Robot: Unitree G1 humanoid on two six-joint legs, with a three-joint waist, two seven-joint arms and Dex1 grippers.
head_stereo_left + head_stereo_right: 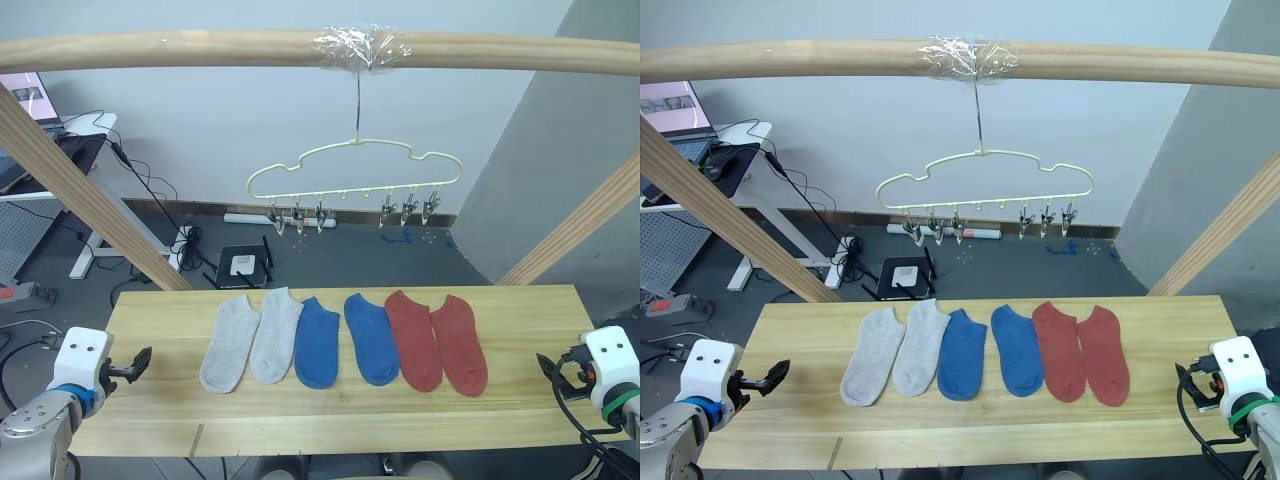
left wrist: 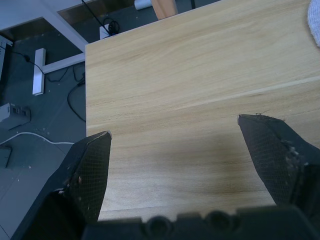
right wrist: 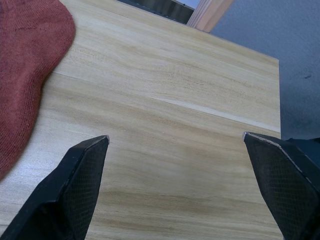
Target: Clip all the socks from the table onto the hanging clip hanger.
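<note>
Left gripper (image 1: 140,362) sits low at the left end of the table (image 1: 520,310), fingers pointing right toward the sock row, spread wide with nothing between them. Right gripper (image 1: 550,372) mirrors it at the right end, pointing left, also released and empty. Neither touches a sock.

Six socks lie flat in a row mid-table, toes toward the near edge: two grey socks (image 1: 245,338) on the left, two blue socks (image 1: 345,338) in the middle, two red socks (image 1: 438,340) on the right, neighbours touching or just beside each other.

Clip hanger (image 1: 355,168) hangs by its hook from the wooden beam (image 1: 150,50) above the far edge; every clip is bare.

Left wrist view: fingers (image 2: 87,175) over bare wood at the table's left edge, grey sock corner just in view, floor with cables (image 2: 30,142) beyond. Right wrist view: red sock toe beside the fingers (image 3: 80,185), apart from them.
</note>
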